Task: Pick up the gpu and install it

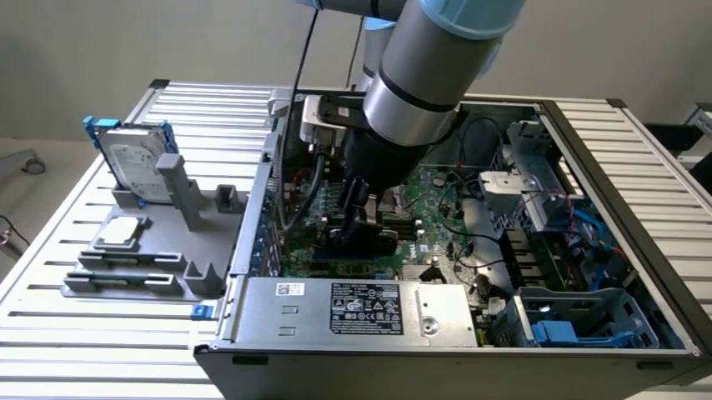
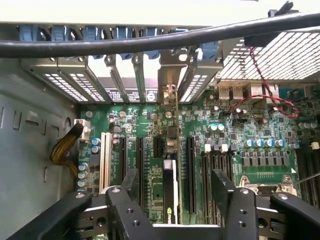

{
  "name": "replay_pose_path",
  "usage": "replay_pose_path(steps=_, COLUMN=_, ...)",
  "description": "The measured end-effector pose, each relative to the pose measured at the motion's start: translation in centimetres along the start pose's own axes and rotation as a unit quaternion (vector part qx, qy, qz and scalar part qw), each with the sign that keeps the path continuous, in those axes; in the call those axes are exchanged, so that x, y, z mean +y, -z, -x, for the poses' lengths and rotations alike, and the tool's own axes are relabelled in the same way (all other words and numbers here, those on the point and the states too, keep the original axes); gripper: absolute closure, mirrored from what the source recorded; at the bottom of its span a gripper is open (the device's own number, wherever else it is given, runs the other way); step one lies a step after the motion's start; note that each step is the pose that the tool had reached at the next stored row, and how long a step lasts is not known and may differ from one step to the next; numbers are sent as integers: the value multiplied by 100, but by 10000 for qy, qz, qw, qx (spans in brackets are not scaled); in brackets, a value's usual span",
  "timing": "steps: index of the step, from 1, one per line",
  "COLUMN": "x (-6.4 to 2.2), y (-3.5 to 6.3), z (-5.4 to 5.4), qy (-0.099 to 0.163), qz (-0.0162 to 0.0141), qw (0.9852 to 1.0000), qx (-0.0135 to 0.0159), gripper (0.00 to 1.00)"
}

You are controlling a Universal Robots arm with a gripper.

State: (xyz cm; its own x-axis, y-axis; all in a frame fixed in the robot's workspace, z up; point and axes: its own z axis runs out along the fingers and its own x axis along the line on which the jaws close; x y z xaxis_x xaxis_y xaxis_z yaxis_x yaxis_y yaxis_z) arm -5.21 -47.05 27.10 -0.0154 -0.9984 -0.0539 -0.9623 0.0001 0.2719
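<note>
We see the arm reaching down into the open computer case [image 1: 445, 371], which lies on a slatted metal table [image 1: 67, 333]. The gripper [image 1: 358, 223] hangs low over the green motherboard [image 1: 436, 190], towards the case's wall on the exterior view's left.

From the wrist view, the gripper [image 2: 175, 184] stands wide. Its two black fingers [image 2: 131, 184] sit apart, one on either side of the gpu [image 2: 170, 197], with bare board showing between each finger and the card, so nothing is gripped.

The gpu stands upright on its edge in an expansion slot of the motherboard [image 2: 240, 135], among the row of long black slots and beside a white slot [image 2: 105, 156]. Its silver end bracket [image 2: 169, 89] meets the line of vented slot covers at the case's rear wall. We think the card sits down in the slot, though from this angle we cannot tell whether it is fully home.

A thick black cable [image 2: 150, 42] crosses in front of the rear wall, and a thin red wire [image 2: 270, 106] loops over the board.

On the near side of the case lies the grey power supply [image 1: 345, 310] with its white label. Outside the case, on the exterior view's left, a grey fixture tray [image 1: 150, 275] holds a silver hard drive [image 1: 133, 171] upright in a blue frame, well apart from the gripper.
</note>
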Motion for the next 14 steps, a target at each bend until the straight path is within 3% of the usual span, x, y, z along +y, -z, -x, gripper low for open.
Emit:
replay_pose_path(steps=1, x=9, y=30, z=5, qy=0, qz=-1, qw=10000, qx=-1, gripper=31)
replay_pose_path(steps=10, x=102, y=358, z=43, qy=0, qz=0, qw=10000, qx=-1, gripper=33)
replay_pose_path(steps=12, x=114, y=401, z=51, qy=0, qz=0, qw=10000, qx=0, gripper=45)
replay_pose_path(steps=14, x=117, y=410, z=55, qy=0, qz=-1, qw=10000, qx=-1, gripper=51)
